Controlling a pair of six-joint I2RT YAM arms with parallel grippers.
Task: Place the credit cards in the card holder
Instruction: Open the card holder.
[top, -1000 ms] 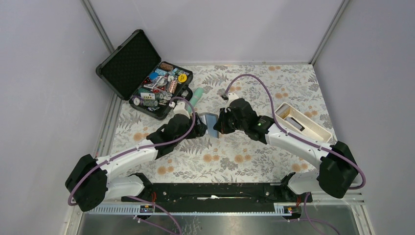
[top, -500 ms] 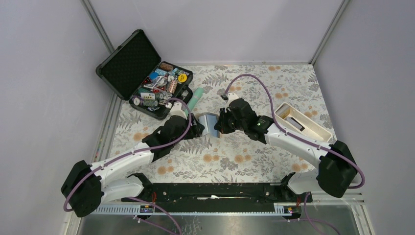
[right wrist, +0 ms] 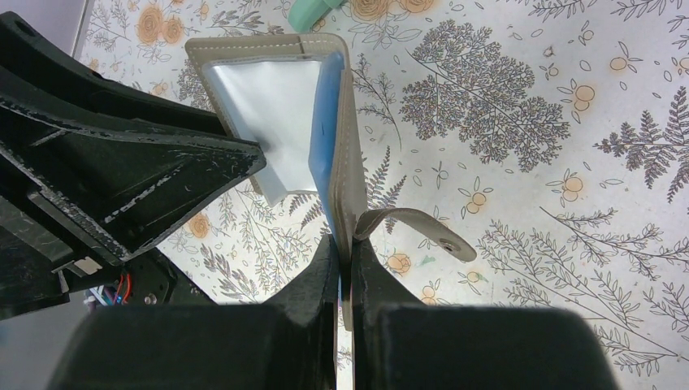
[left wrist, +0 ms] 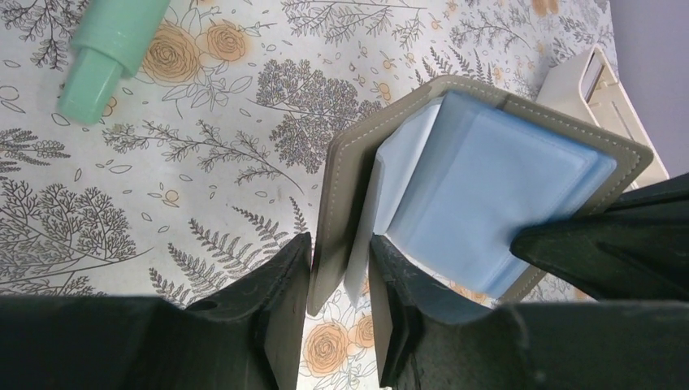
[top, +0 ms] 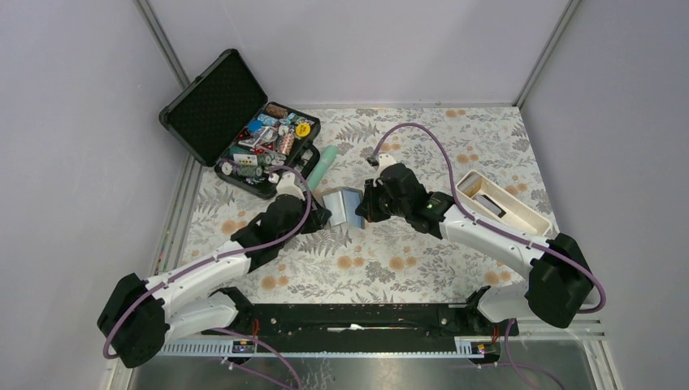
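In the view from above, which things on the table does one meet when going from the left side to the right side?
black case → mint-green tube → card holder → white tray

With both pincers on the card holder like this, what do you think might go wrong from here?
The left pincer straddles one cover of the card holder together with a white sleeve; clamping both may crease the sleeve or block that pocket. The right pincer grips only the other cover's edge, so pulling the covers apart could slip it free. The snap tab dangles beside that pincer and may snag.
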